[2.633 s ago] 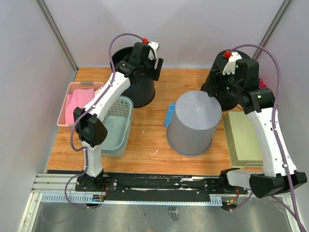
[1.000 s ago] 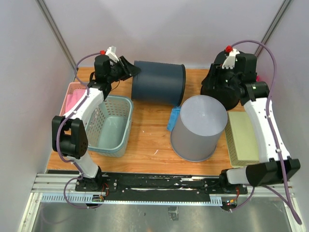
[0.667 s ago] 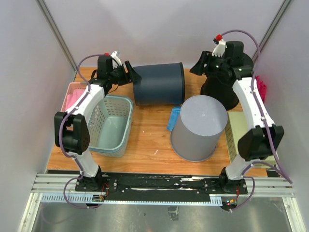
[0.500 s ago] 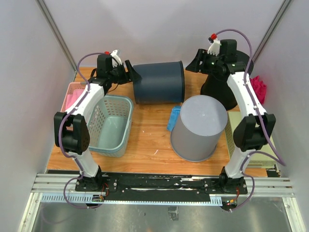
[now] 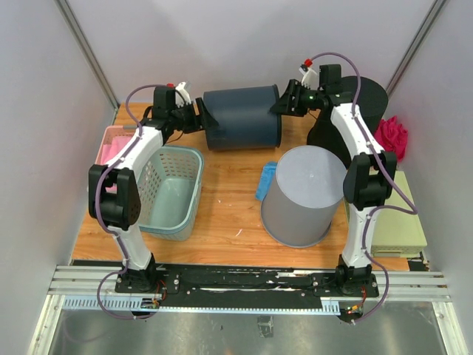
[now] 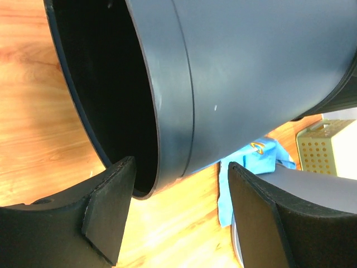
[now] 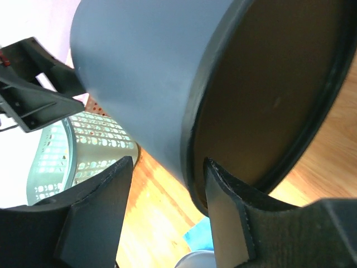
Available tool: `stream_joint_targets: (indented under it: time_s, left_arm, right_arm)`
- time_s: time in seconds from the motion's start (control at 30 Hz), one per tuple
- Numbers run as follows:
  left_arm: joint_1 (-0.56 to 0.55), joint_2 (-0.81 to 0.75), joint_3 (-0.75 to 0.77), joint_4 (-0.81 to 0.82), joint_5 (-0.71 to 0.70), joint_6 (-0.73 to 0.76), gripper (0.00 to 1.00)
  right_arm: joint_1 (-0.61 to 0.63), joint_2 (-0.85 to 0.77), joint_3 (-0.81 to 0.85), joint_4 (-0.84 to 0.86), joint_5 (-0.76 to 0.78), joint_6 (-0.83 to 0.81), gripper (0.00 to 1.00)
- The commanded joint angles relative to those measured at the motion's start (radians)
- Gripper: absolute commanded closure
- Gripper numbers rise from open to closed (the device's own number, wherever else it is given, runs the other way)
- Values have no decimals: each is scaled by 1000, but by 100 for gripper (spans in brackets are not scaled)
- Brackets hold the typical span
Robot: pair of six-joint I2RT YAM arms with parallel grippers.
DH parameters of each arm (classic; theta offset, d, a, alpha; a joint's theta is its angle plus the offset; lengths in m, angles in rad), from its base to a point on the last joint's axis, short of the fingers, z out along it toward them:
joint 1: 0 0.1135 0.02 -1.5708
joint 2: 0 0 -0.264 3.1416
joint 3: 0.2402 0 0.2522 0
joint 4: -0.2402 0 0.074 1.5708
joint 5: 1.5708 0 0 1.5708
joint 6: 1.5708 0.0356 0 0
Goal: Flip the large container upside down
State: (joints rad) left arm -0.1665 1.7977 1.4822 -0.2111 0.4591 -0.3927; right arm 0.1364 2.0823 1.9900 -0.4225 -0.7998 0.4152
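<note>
Top view: a smooth, dark blue, round bin [image 5: 240, 118] lies on its side at the back of the wooden table [image 5: 222, 207], mouth leftward, between the left gripper [image 5: 201, 118] and the right gripper [image 5: 279, 106]. Pale walls close it in. Whether it rests on the wood is unclear.

Left wrist: the jaws stand wide, straddling the thin rim; neither visibly presses it.

Right wrist: the jaws stand wide astride the edge of the matte, recessed base. A perforated basket [image 7: 89, 145] shows behind.
</note>
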Motion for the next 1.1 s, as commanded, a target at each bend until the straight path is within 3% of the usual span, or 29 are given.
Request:
stream_joint_targets:
  time_s: [0.0,0.13,0.33,0.47,0.6,0.8,0.87,1.07]
  left_arm:
    - [7,34,30,14,49,13,29]
    - [8,49,30,23,65,7,29]
    - [7,44,29,16,74,18,29]
    - [7,0,32,-23,54,42,29]
    - [7,-67,39,-70,7,63,25]
    - [7,-147,36,-123,0,56,6]
    - [7,-175,26,-127,11,47,1]
    - [7,-283,-2,-182,-47,41,1]
  right_arm:
    - [32,41,64,54,-145,38,47]
    - [46,32,56,79,-157,34,63]
    - [46,-36,35,87,-99,40,99]
    - [52,-95,72,-1,16,-26,100]
    - [83,-176,153,-141,232,-155,100]
    - [211,-209,287,-306,642,-408,100]
    - [233,-213,294,-308,698,-438,100]
    - [317,-192,319,-326,799,-554,100]
